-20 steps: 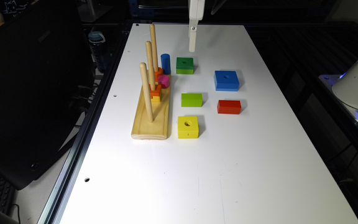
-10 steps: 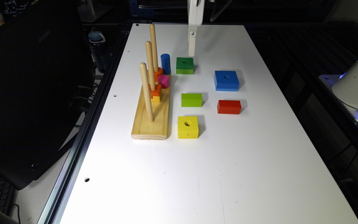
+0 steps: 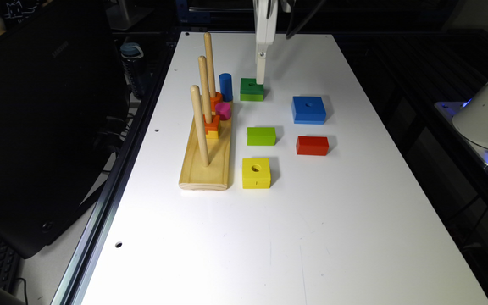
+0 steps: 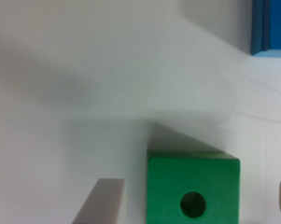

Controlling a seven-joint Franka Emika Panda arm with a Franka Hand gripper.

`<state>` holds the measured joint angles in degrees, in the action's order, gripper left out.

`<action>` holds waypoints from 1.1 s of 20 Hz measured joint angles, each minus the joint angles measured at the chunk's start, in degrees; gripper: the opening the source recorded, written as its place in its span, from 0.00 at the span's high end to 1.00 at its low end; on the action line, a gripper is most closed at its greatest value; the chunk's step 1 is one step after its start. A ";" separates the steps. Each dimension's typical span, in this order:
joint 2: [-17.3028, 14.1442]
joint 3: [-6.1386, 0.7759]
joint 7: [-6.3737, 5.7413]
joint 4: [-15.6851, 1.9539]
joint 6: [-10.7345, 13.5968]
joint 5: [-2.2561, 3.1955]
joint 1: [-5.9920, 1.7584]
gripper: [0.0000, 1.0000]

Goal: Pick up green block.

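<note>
The green block [image 3: 251, 89] is a square wooden piece with a dark green top and a round centre hole, lying flat on the white table [image 3: 269, 220] near its far end. In the wrist view the green block [image 4: 192, 186] sits between two pale fingers [image 4: 101, 201], which stand wide apart on either side without touching it. My gripper [image 4: 192, 205] is open. In the exterior view the gripper [image 3: 261, 72] hangs straight down as a white part, its tip seen against the block's far edge toward the exterior view's right.
A wooden peg board [image 3: 206, 156] with three tall pegs and small stacked pieces stands to the exterior view's left of the block, a blue cylinder [image 3: 225, 87] close beside it. A blue square block [image 3: 308, 109], lime-green block [image 3: 261, 136], red block [image 3: 312, 145] and yellow block [image 3: 256, 172] lie nearer.
The gripper has come down over the last second, from above the table's far end to a height still above the green block. The blocks have not moved.
</note>
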<state>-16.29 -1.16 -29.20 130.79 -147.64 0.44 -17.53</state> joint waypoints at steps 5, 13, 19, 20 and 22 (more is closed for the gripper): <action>0.02 0.00 0.00 -0.03 0.00 0.00 0.00 0.00; -0.22 -0.02 0.00 -0.48 -0.12 0.00 0.00 0.00; -3.02 -0.05 0.00 -0.84 -2.63 0.00 0.00 0.00; -3.16 -0.05 0.00 -0.93 -2.69 0.00 0.00 0.00; -3.34 -0.06 0.00 -1.24 -2.69 0.00 0.00 0.00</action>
<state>-19.62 -1.22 -29.20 129.55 -150.33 0.44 -17.53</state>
